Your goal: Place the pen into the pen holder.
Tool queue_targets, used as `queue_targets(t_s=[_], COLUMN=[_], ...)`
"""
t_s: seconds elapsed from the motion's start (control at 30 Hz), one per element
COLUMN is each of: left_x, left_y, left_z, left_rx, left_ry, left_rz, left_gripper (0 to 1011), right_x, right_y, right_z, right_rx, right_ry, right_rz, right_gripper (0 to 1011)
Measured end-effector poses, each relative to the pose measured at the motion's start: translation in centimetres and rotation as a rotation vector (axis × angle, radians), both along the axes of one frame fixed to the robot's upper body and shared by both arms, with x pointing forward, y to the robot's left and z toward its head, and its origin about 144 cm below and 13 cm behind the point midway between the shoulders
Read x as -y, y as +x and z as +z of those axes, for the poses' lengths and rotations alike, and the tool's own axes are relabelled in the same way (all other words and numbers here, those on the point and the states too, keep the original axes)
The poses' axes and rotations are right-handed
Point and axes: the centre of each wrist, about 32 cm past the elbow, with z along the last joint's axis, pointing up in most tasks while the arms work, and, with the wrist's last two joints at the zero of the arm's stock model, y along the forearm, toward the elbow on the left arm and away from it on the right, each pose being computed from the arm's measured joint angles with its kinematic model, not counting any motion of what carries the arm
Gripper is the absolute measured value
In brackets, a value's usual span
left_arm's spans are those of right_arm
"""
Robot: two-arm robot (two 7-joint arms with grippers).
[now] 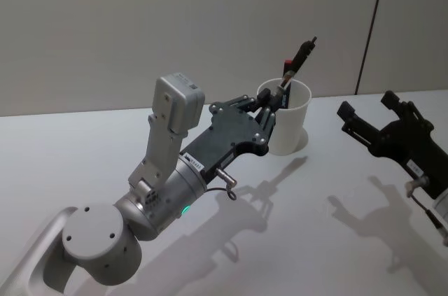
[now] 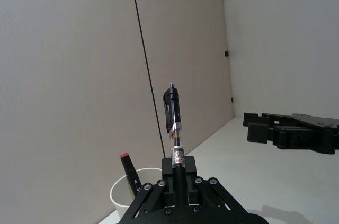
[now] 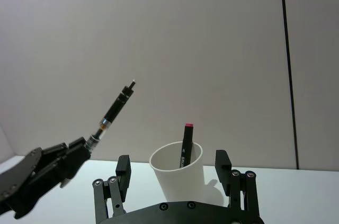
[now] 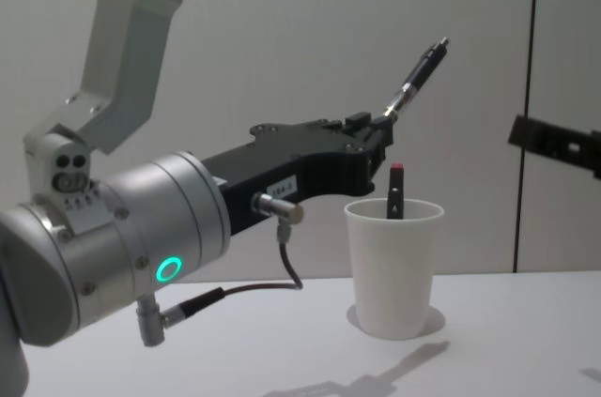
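Pinching the pen (image 4: 418,71) tilted, the left gripper (image 4: 379,130) hangs just above the cup (image 4: 394,266) (red-capped marker (image 4: 396,192) inside). Well apart, right gripper (image 1: 367,106) spread wide.

The left gripper (image 2: 179,171) hides one end of the pen (image 2: 174,110), the pen holder (image 4: 394,266) much of the marker (image 4: 397,186).

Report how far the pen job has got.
Done: the left gripper is shut on the pen, held tilted above the pen holder rim. In hand: the right gripper's approach to the pen; the pen is wholly outside the holder. Left: lower it in and release. The right gripper is open, off to the right.
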Motion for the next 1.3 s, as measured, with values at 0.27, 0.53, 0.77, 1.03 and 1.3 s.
queue_targets(t_s=[0.27, 0.53, 0.77, 1.03, 1.3], left_x=[0.0, 0.0, 0.0, 0.0, 0.0], left_y=[0.0, 0.0, 0.0, 0.0, 0.0], left_z=[0.0, 0.0, 0.0, 0.0, 0.0], left_rx=[0.000, 0.000, 0.000, 0.000, 0.000], left_ry=[0.001, 0.001, 0.001, 0.001, 0.000], left_rz=[0.000, 0.000, 0.000, 0.000, 0.000], left_gripper=[129, 129, 128, 129, 129], right_x=[-0.1, -0.7, -1.6, -2.4, -3.2], right_y=[0.0, 0.8, 1.6, 2.2, 2.8], right_z=[0.7, 1.6, 2.3, 2.7, 3.1], right_rx=[-0.034, -0.057, -0.090, -0.119, -0.163], right_ry=[0.125, 0.225, 0.294, 0.334, 0.370], right_rz=[0.044, 0.088, 0.119, 0.134, 0.132], right_gripper=[1002, 1002, 1002, 1002, 1002])
